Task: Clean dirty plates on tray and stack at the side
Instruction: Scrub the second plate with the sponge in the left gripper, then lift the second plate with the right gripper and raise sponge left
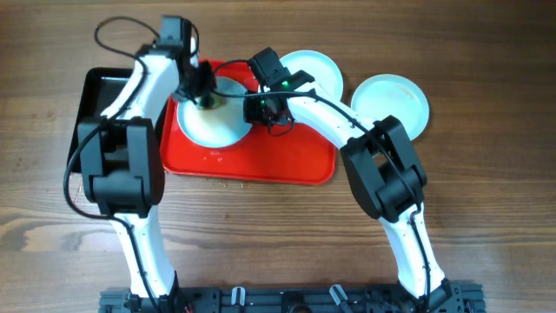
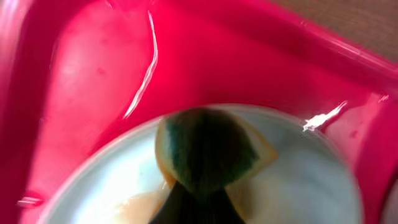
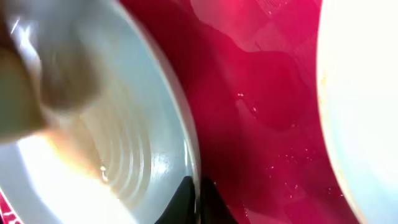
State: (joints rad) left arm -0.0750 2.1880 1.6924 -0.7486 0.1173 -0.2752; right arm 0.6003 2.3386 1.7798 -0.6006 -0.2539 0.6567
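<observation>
A white plate (image 1: 208,124) lies on the left part of the red tray (image 1: 287,161). My left gripper (image 1: 205,94) is shut on a green and yellow sponge (image 2: 208,149) and presses it on that plate (image 2: 305,186). My right gripper (image 1: 259,108) is shut on the plate's right rim; in the right wrist view its fingers (image 3: 196,200) pinch the rim of the plate (image 3: 124,143), which has brownish streaks. A second plate (image 1: 314,69) lies at the tray's back right edge and also shows in the right wrist view (image 3: 364,93). A third plate (image 1: 391,100) lies on the table to the right.
A smaller black tray (image 1: 94,91) lies left of the red tray, partly under my left arm. The red tray's floor (image 3: 261,124) is wet and glossy. Wooden table (image 1: 486,217) surrounds everything.
</observation>
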